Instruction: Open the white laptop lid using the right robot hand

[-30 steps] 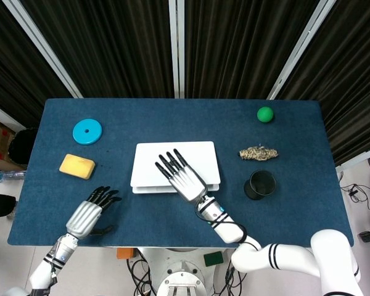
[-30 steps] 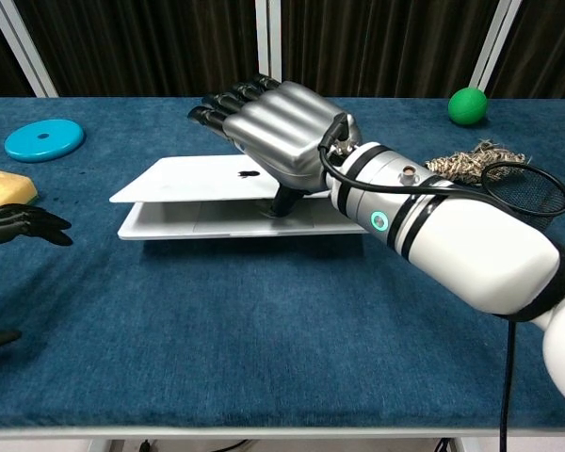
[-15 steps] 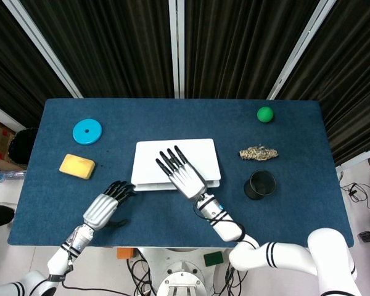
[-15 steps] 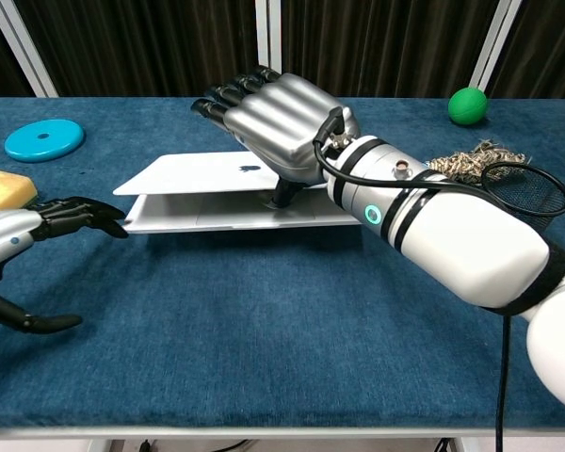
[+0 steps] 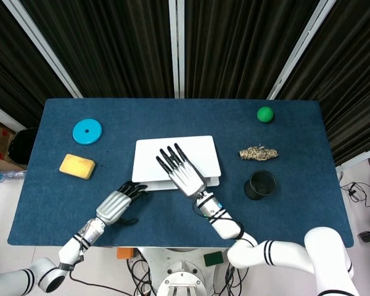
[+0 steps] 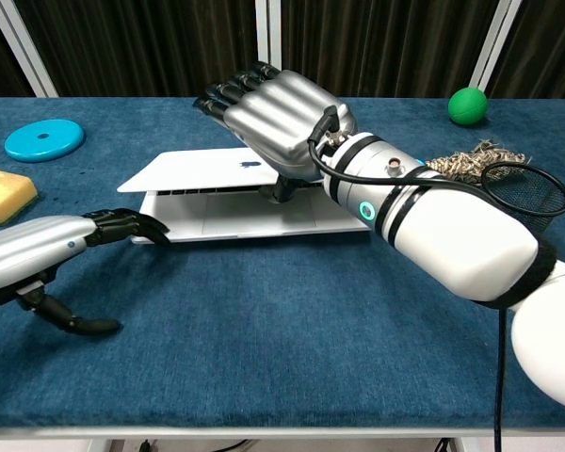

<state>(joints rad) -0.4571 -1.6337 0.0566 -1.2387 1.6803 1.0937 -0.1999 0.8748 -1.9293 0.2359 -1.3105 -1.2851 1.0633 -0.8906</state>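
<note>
The white laptop (image 5: 197, 149) lies mid-table with its lid (image 6: 190, 170) raised a little off the base (image 6: 250, 216), leaving a narrow wedge at the front. My right hand (image 5: 180, 170) lies over the lid's front edge. Its fingers (image 6: 235, 91) stretch across the top, and the thumb (image 6: 282, 189) is tucked under the edge, so it holds the lid. My left hand (image 5: 119, 204) reaches in from the front left with thumb and fingers apart. Its fingertips (image 6: 139, 224) touch the base's front left corner.
On the blue table (image 5: 283, 216) a blue disc (image 5: 87, 131) and a yellow sponge (image 5: 77, 166) lie at the left. To the right are a green ball (image 5: 265, 114), a straw bundle (image 5: 258, 153) and a black mesh cup (image 5: 259, 184).
The lid has risen slightly as my right hand lifted its front edge. My left hand has moved right and forward from the table's front left to the laptop's front left corner.
</note>
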